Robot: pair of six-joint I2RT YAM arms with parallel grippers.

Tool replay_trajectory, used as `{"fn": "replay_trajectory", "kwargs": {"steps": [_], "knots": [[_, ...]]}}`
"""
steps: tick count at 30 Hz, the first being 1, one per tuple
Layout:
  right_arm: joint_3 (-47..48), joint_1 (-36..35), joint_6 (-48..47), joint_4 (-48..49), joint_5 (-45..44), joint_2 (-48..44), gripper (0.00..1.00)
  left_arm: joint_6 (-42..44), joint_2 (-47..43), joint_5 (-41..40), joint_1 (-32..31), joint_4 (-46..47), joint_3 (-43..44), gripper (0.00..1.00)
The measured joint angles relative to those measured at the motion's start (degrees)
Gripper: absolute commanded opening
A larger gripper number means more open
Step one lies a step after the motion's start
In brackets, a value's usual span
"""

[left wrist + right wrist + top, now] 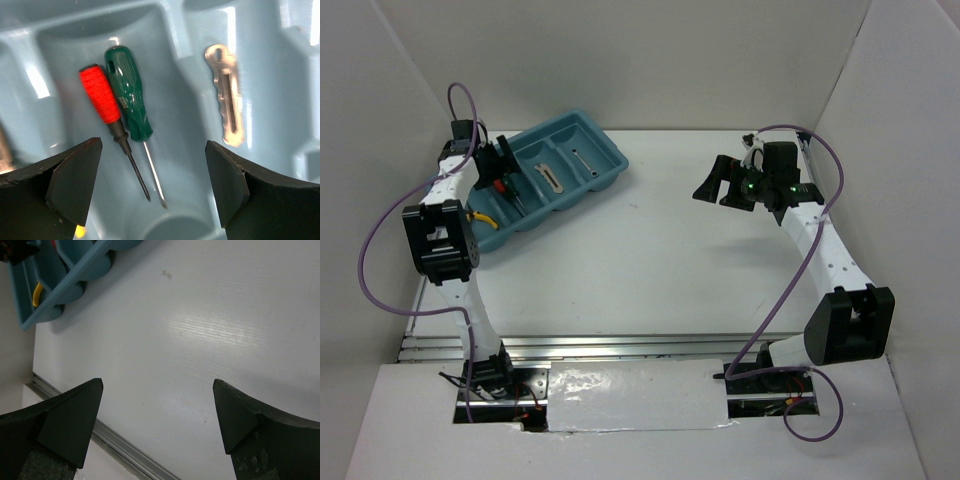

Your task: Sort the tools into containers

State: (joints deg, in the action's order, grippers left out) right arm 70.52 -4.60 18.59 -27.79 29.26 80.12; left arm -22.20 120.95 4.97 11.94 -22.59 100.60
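Left claw (152, 150) gapes empty over the red-handled screwdriver (100, 95); likely light, stiff, slick-shafted; best taken by its ribbed handle.

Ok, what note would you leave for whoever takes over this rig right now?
Left gripper: open, empty, over the light blue plastic tray. Right gripper: open, empty, over the white table.
Red-handled screwdriver and green-handled screwdriver share one compartment; grey metal folding knife in the next; thin silver rod beyond it; yellow-handled pliers at the other end.
Done: all five tools seem sorted. Left: likely just retracting both arms.
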Motion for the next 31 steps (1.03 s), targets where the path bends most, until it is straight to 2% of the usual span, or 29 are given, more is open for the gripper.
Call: {"fn": "replay_trajectory", "kwargs": {"steps": [3,5,11,14,16,20,25,28,31], "knots": [[0.7,0.0,-1.7,-1.3,-0.8,0.0,1.00,1.8,-3.2,1.2,0.3,-3.0,2.4,0.99],[1.6,0.0,-3.8,-2.8,-2.2,0.0,1.00,4.4,-8.8,2.0,0.3,-4.0,2.1,0.99],[2.8,0.4,-12.5,-6.8,-10.4,-1.0,1.00,14.1,-38.6,5.5,-2.6,-1.0,-7.3,0.99],[-0.1,1.0,-17.2,-6.8,-14.5,-4.5,1.00,19.2,-50.5,9.1,-5.7,-0.4,-12.3,0.99],[-3.6,1.4,-20.2,-7.1,-17.2,-8.1,1.00,21.6,-57.1,10.4,-7.5,0.0,-18.6,0.99],[-9.7,1.5,-24.6,-7.1,-21.5,-13.0,1.00,25.6,-63.8,10.0,-9.3,-1.2,-34.3,0.99],[-20.5,1.3,-30.1,-6.1,-27.0,-18.6,1.00,30.8,-66.2,5.3,-11.2,-2.8,-52.5,0.99],[-24.9,0.7,-32.1,-6.1,-29.3,-20.8,1.00,33.4,-69.4,1.0,-13.1,-3.2,-58.2,0.99],[-27.0,-0.9,-33.3,-6.0,-31.2,-22.3,1.00,35.5,-70.9,-2.3,-14.8,-1.9,-59.7,0.99]]}}
